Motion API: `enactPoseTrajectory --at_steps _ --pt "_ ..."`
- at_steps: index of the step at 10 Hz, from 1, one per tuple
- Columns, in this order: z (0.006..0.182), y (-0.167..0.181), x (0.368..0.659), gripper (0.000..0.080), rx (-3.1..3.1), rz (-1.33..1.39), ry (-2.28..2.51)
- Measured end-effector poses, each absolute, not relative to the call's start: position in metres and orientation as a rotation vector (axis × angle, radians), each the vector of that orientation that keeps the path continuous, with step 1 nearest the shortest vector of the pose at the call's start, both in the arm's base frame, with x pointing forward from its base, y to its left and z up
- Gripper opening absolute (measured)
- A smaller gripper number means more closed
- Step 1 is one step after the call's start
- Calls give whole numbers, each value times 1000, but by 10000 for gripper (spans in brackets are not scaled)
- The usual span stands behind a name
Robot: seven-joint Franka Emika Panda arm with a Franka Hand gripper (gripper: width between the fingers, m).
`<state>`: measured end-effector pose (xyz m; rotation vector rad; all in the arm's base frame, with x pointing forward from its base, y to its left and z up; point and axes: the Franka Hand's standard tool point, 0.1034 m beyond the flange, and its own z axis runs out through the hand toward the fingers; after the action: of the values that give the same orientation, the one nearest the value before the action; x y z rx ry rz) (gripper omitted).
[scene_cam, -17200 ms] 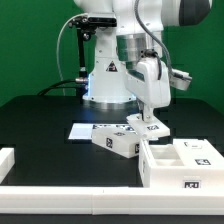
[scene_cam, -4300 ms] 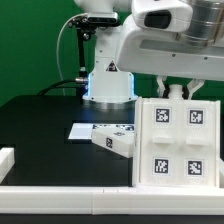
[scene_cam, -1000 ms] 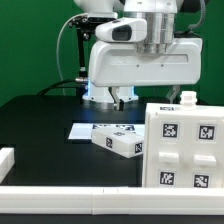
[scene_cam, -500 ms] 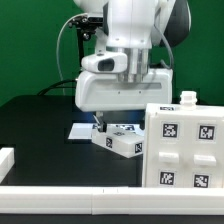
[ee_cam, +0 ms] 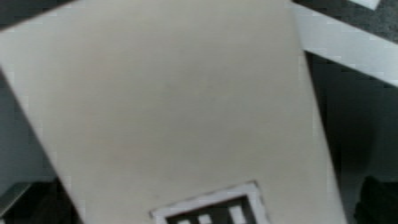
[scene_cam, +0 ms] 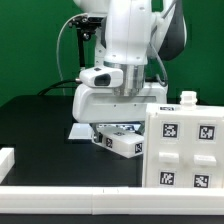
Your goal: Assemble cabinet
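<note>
The cabinet's large box body (scene_cam: 185, 148) stands upright at the exterior view's right, its tagged face toward the camera. A smaller white cabinet piece (scene_cam: 122, 143) with tags lies on the black table to its left. My gripper (scene_cam: 117, 130) hangs low right over this piece, the piece's far edge still showing below its hand. In the wrist view the piece's flat white face (ee_cam: 160, 110) fills the picture, with a tag (ee_cam: 214, 208) near the jaws. Only dark edges of the fingers show, far apart at either side of the piece, so the gripper (ee_cam: 199, 205) looks open.
The marker board (scene_cam: 77, 131) lies flat on the table behind the small piece. A white rail (scene_cam: 10, 160) stands at the front left, and a white strip (scene_cam: 70, 190) runs along the table's front edge. A small white knob (scene_cam: 186, 98) sticks up from the box body.
The arm has swung from above the box body to the exterior view's left and come down over the small white piece. The box body stays standing where it was set.
</note>
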<state>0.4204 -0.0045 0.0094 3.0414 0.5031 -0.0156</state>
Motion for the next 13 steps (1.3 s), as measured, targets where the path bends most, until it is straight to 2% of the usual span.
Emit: enactPoseTrajectory --at_steps 1,2,3,4,5,6,9,10,13 --pt "9 -5 420 797 3041 -17 506" --pt "9 -5 420 656 3041 -18 506" --pt "9 -5 420 656 3041 -17 506" --pt "10 -5 420 558 3041 -17 506" --pt "12 -4 422 560 3045 -23 503" --pt "30 -1 435 560 3066 -50 498" --pt "107 0 472 560 3111 -48 473" --pt "125 7 480 560 3100 -20 476" --pt "119 13 473 560 3094 -43 478"
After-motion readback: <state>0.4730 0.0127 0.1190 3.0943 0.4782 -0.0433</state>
